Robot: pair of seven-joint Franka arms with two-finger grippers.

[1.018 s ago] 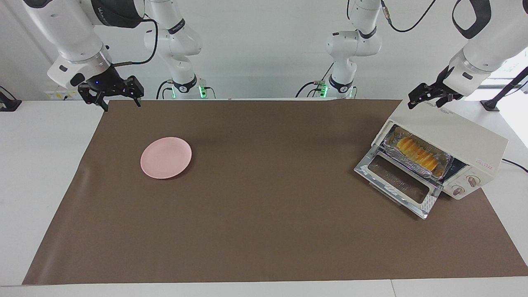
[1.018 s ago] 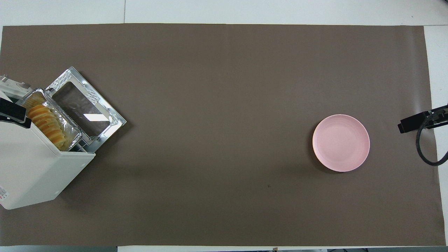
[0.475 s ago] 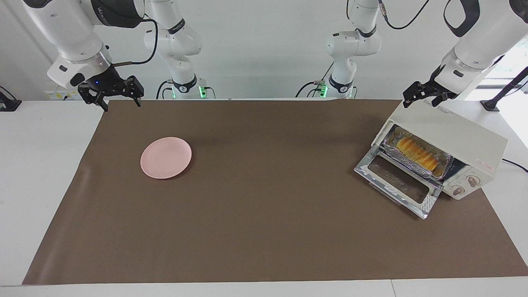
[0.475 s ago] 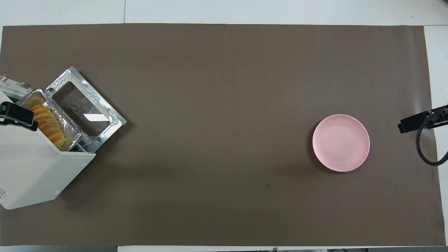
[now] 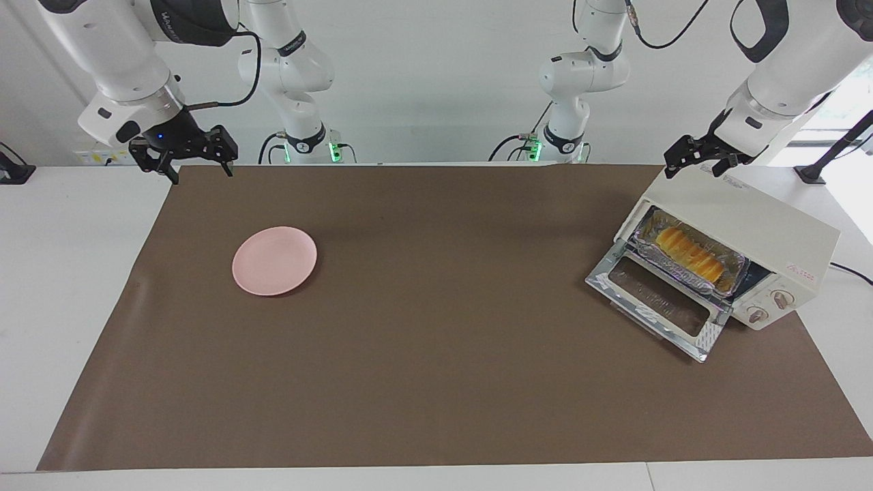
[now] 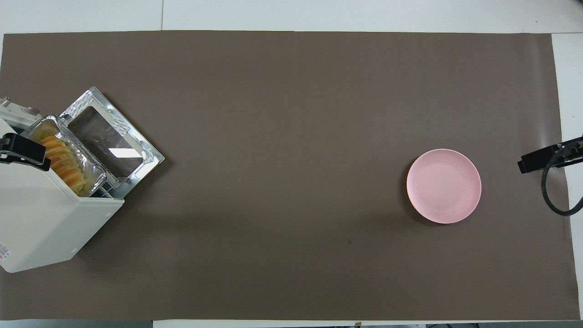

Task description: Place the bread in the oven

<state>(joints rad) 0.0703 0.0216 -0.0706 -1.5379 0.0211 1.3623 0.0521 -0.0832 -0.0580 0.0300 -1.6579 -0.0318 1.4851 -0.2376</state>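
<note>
Bread (image 5: 690, 254) lay in a crinkled foil tray (image 5: 733, 262) inside the oven (image 5: 750, 225), which stood at the left arm's end of the counter (image 5: 68, 273) on a brown mat (image 5: 436, 341). Its glass door (image 5: 658, 303) hung fully down onto the mat, leaving the loaf visible through the opening. Two knobs (image 5: 771, 307) sat on the oven's front beside the opening. The left claw (image 5: 696, 160) hung in the air over the oven's top edge, its fingers spread and holding nothing. The right claw (image 5: 184, 153) hung over the mat's edge at the right arm's end, fingers likewise spread and empty. A pink plate (image 5: 274, 260) rested bare on the mat toward the right arm's end, well apart from the oven.
</note>
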